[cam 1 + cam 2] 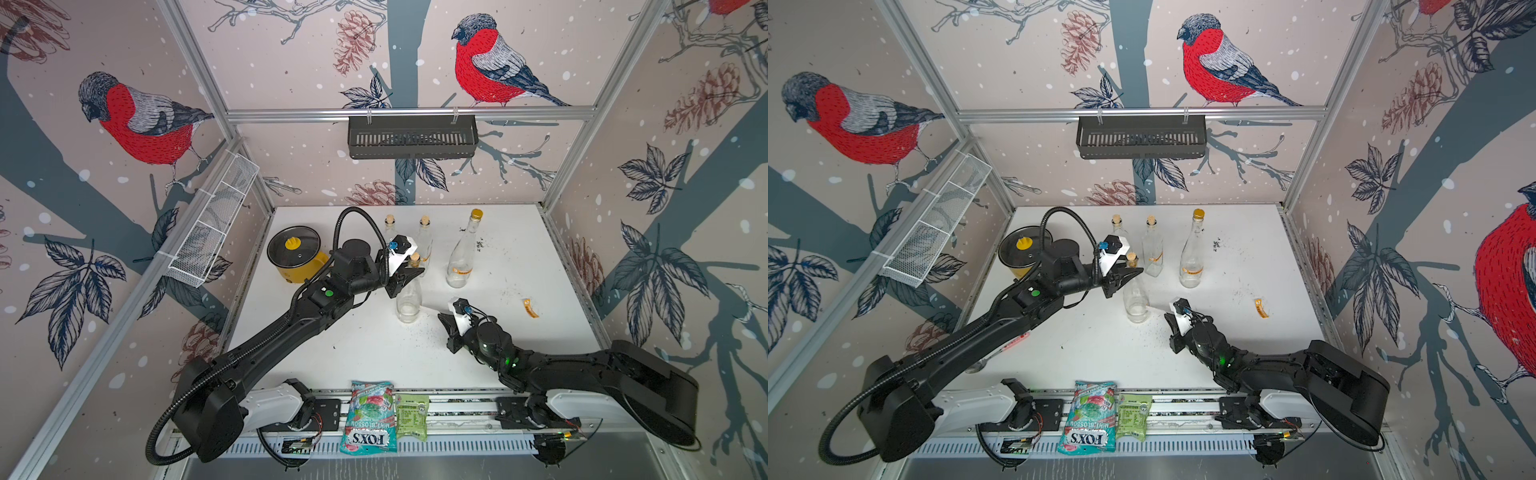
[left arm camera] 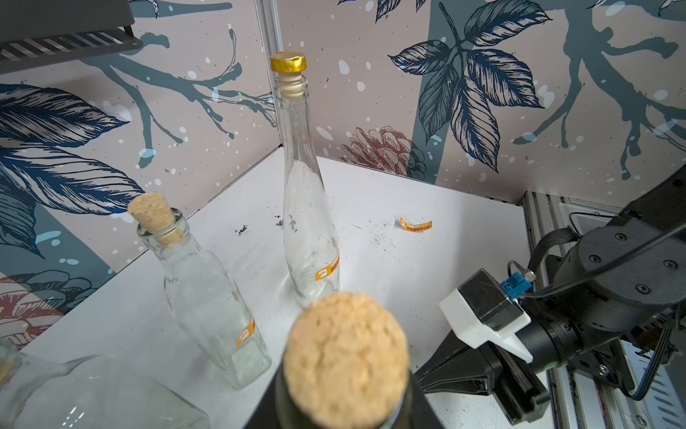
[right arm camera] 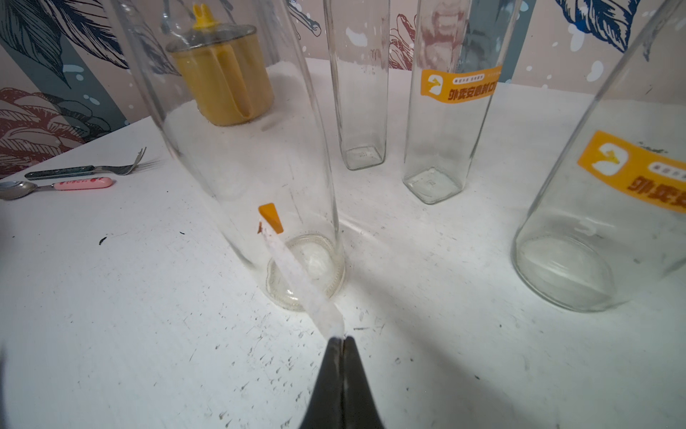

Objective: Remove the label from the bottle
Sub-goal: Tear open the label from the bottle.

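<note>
White surface (image 1: 519,345) boxed in by bird-wallpaper walls (image 1: 673,232), so the edges are tight. Far left there's a yellow pot (image 1: 294,254), and the bag (image 1: 368,417) on the near rail reads "FOX'S MINT BLOSSOM". The left gripper (image 1: 409,276) is clamped round the corked neck of the middle bottle (image 1: 408,306). Its label (image 3: 300,282) is half peeled, the strip pinched tight in the right gripper (image 3: 343,345). The right side's mostly open, just a loose orange label (image 1: 530,308).

Bullfinch-print walls (image 1: 291,62), aluminium frame (image 1: 411,113), black hanging shelf (image 1: 412,137), white tabletop (image 1: 374,353).
</note>
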Controlling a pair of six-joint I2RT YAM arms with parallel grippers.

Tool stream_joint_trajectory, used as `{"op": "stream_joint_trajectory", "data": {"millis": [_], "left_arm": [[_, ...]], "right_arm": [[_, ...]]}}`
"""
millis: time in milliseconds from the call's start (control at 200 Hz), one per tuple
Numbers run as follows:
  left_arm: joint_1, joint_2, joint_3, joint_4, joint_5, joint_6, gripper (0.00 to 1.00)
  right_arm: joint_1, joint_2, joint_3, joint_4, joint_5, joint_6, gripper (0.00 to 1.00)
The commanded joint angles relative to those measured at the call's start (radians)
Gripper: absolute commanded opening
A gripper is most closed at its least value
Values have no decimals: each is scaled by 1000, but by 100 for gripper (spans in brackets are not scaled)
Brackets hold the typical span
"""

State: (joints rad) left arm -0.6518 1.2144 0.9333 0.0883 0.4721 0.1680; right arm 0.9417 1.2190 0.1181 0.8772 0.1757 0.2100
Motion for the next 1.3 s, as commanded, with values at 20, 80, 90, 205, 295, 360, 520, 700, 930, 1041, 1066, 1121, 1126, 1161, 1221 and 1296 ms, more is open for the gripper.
{"op": "stream_joint_trajectory", "data": {"millis": [20,80,90,205,295,360,520,700,930,1041,1066,1121,1126,1161,1221,1296], "left_arm": [[1,9,-4,-145,-41,87,0],[1,10,-2,-145,-41,87,0],[1,10,-2,-145,-42,87,0],[2,10,-2,-146,-41,88,0],[1,10,-1,-147,-41,88,0],[2,11,-1,-147,-42,90,0],[1,10,1,-151,-40,92,0],[2,10,2,-157,-39,98,0],[1,10,4,-162,-38,102,0],[2,8,5,-166,-38,103,0],[3,10,5,-167,-38,103,0],[1,9,6,-168,-36,105,0],[1,9,6,-168,-37,105,0],[1,9,6,-171,-38,107,0],[2,7,6,-171,-43,108,0],[2,9,6,-172,-44,110,0]], "right_arm": [[-3,3,1,18,21,6,0],[-4,2,1,18,21,5,0],[-6,3,1,19,20,4,0],[-7,2,3,17,18,2,0],[-10,5,4,15,21,4,0],[-14,11,6,16,17,4,0],[-18,25,8,23,12,6,0],[-19,30,9,29,13,7,0],[-21,30,5,32,19,10,0],[-24,30,4,33,16,9,0],[-24,30,4,32,16,9,0],[-24,30,4,32,16,9,0],[-24,30,4,32,16,9,0],[-24,30,6,32,17,11,0],[-26,30,7,28,17,11,0],[-27,30,3,35,15,12,0]]}}
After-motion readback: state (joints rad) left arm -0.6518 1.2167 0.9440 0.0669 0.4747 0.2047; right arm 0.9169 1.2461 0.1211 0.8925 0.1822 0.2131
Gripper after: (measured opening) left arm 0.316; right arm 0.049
